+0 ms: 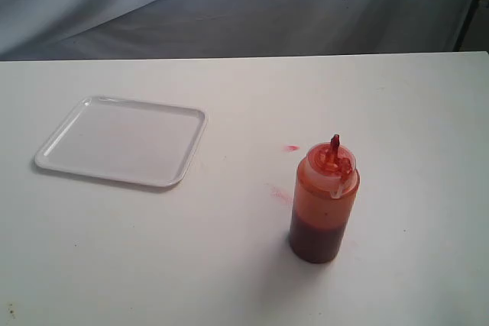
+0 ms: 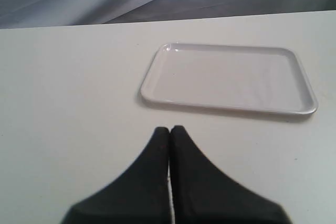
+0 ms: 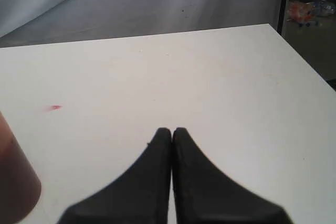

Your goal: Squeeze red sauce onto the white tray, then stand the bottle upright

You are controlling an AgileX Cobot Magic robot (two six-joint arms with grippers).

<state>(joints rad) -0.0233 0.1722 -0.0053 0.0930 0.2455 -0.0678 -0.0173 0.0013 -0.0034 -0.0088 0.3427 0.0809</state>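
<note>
In my right wrist view the bottle [image 3: 16, 182] is only a blurred brown-red sliver, cut off at the frame edge. The exterior view shows it whole, upright on the desk [image 1: 420, 112] right of centre, with red sauce [image 1: 315, 238] dark in its lower part. A small red spot [image 1: 291, 147] marks the desk just beyond it. The white tray [image 1: 122, 143] lies flat well apart to the left, with open desk between them and the far edge behind. The left end effector [image 2: 170, 129] and right end effector [image 3: 172, 130] each have fingers pressed together, gripping nothing, with the desk's right edge near the latter.
</note>
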